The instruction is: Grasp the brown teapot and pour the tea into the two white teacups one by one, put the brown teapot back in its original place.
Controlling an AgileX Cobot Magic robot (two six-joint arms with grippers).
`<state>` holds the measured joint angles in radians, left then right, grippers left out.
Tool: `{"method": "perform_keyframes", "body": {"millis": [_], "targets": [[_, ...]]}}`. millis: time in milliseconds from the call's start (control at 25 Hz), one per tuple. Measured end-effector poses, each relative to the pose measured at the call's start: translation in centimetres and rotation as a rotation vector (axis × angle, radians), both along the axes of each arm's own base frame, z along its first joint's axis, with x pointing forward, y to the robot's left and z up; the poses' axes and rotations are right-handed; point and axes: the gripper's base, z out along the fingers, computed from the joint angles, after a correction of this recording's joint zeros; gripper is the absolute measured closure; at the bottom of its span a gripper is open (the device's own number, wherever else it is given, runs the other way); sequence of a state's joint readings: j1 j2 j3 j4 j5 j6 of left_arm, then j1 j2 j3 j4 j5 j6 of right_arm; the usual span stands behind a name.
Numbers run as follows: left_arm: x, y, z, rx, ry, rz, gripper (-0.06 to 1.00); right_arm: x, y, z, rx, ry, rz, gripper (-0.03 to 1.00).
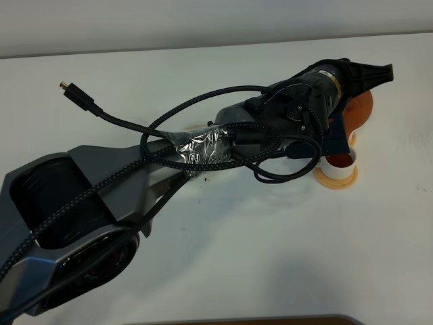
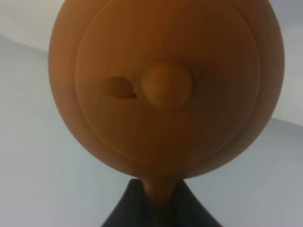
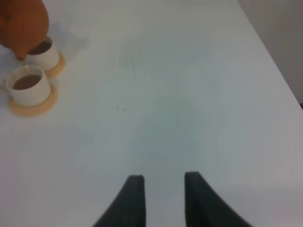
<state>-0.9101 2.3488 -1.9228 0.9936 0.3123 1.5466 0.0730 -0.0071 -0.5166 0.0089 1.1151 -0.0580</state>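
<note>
My left gripper reaches across to the right and is shut on the loop handle of the brown teapot, holding it tilted above the cups. In the left wrist view the teapot fills the frame lid-on, with the fingers closed on its handle. The right wrist view shows the teapot with its spout over the nearer white teacup. The farther teacup stands beside it. Both hold brown tea and sit on tan saucers. One cup shows in the high view. My right gripper is open and empty.
The left arm and its braided cables span the middle of the white table. A pale sliver shows beside the arm; I cannot tell whether it is the beige disc. The table's far-right edge shows in the right wrist view.
</note>
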Motion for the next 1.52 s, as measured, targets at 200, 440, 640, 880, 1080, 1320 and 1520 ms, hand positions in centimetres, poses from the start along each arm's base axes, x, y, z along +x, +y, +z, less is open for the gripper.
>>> {"method": "perform_keyframes", "body": {"millis": [200, 440, 640, 880, 1080, 1320, 1520], "targets": [[0.0, -0.1, 0.1, 0.019, -0.018, -0.036, 0.8, 0.0, 0.0, 0.0, 0.0, 0.0, 0.0, 0.73], [-0.1, -0.2, 0.1, 0.039, -0.032, -0.058, 0.8, 0.0, 0.0, 0.0, 0.0, 0.0, 0.0, 0.73], [-0.1, -0.3, 0.1, 0.038, -0.035, -0.066, 0.8, 0.0, 0.0, 0.0, 0.0, 0.0, 0.0, 0.73], [-0.1, -0.2, 0.0, 0.003, -0.004, -0.031, 0.8, 0.0, 0.0, 0.0, 0.0, 0.0, 0.0, 0.73], [-0.1, 0.3, -0.3, -0.017, 0.049, 0.056, 0.8, 0.0, 0.0, 0.0, 0.0, 0.0, 0.0, 0.73], [0.0, 1.0, -0.1, -0.087, 0.106, 0.194, 0.8, 0.0, 0.0, 0.0, 0.0, 0.0, 0.0, 0.73], [-0.3, 2.4, 2.7, -0.207, 0.147, 0.392, 0.8, 0.0, 0.0, 0.0, 0.0, 0.0, 0.0, 0.73]]}}
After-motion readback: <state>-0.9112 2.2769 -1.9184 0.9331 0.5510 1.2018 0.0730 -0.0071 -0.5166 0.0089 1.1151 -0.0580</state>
